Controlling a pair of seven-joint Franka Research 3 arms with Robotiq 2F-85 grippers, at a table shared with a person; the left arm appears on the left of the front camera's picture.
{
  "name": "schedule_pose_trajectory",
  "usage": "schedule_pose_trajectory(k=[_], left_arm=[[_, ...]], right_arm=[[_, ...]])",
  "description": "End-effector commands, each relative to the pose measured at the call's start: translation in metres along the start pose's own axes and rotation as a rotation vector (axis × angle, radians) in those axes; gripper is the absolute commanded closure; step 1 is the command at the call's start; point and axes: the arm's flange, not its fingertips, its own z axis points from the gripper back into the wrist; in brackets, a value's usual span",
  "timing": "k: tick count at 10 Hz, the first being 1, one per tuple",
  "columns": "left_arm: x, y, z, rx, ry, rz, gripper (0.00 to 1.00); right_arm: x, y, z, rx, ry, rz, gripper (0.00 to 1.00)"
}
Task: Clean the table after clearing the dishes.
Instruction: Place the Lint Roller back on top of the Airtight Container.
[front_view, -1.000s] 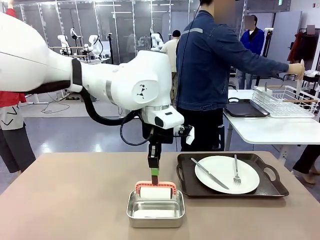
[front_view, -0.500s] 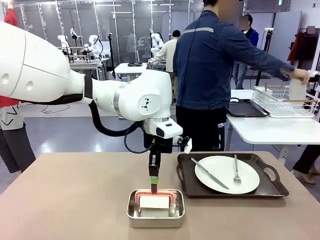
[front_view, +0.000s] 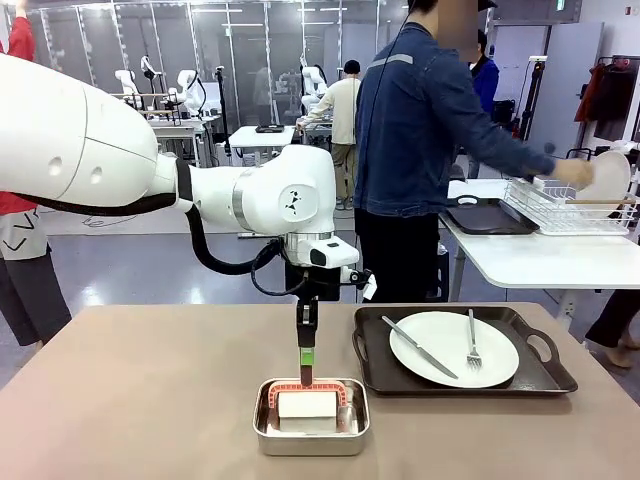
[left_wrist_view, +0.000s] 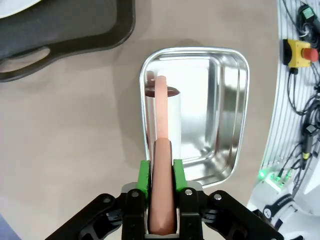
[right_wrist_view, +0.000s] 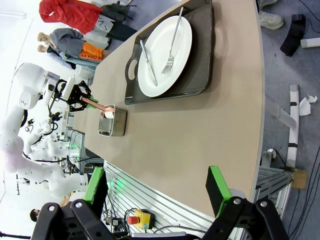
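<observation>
The beige-brown table (front_view: 150, 400) carries one of the dishes: a white plate (front_view: 453, 348) with knife and fork on a dark tray (front_view: 545, 380), right of centre. My left gripper (front_view: 307, 368) hangs above a steel pan (front_view: 311, 430), shut on the pink handle (left_wrist_view: 162, 195) of a white roller (front_view: 308, 405) that rests inside the pan (left_wrist_view: 220, 115). The right gripper (right_wrist_view: 157, 185) stands open beyond the table's edge, nothing between its fingers; the plate (right_wrist_view: 165, 50) and tray (right_wrist_view: 200, 60) lie far ahead of it. The person holds another white plate (front_view: 608, 175) at a wire rack.
A white side table (front_view: 540, 260) at the far right bears the wire rack (front_view: 570, 205) and a second dark tray (front_view: 490, 216). The person (front_view: 420, 150) stands behind the main table, turned toward the rack. A tray handle (left_wrist_view: 30, 55) lies close to the pan.
My left gripper lowered the roller from the pan's far rim down into the pan. The person's hand brought a white plate to the wire rack.
</observation>
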Motion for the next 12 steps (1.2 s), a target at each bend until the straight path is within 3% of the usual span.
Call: schedule_pose_trajectory(k=[1,2,3,4,6,7,8,10,12], left_arm=[[-0.003,0.0,0.005,-0.012,-0.013,0.01,0.49],[-0.005,-0.004,0.013,0.006,-0.01,0.008,0.23],[-0.005,-0.006,0.019,0.017,-0.009,0.009,0.22],[-0.006,-0.007,0.024,0.016,-0.004,0.01,0.0],[-0.01,-0.01,0.034,0.027,-0.028,0.02,0.0],[-0.012,-0.012,0.035,0.031,-0.031,0.026,0.07],[-0.016,-0.014,0.037,0.027,-0.036,0.035,0.0],[-0.022,-0.021,0.031,0.079,-0.014,0.038,0.0],[-0.01,-0.004,0.038,0.052,-0.022,0.023,0.0]], right_arm=[[-0.001,0.004,0.002,0.009,-0.005,-0.001,0.0],[-0.001,0.004,0.002,0.009,-0.005,-0.001,0.0],[-0.001,0.004,0.002,0.009,-0.005,-0.001,0.0],[-0.001,0.004,0.002,0.009,-0.005,-0.001,0.0],[-0.001,0.004,0.002,0.009,-0.005,-0.001,0.0],[-0.001,0.004,0.002,0.009,-0.005,-0.001,0.0],[-0.001,0.004,0.002,0.009,-0.005,-0.001,0.0],[-0.001,0.004,0.002,0.009,-0.005,-0.001,0.0],[-0.001,0.004,0.002,0.009,-0.005,-0.001,0.0]])
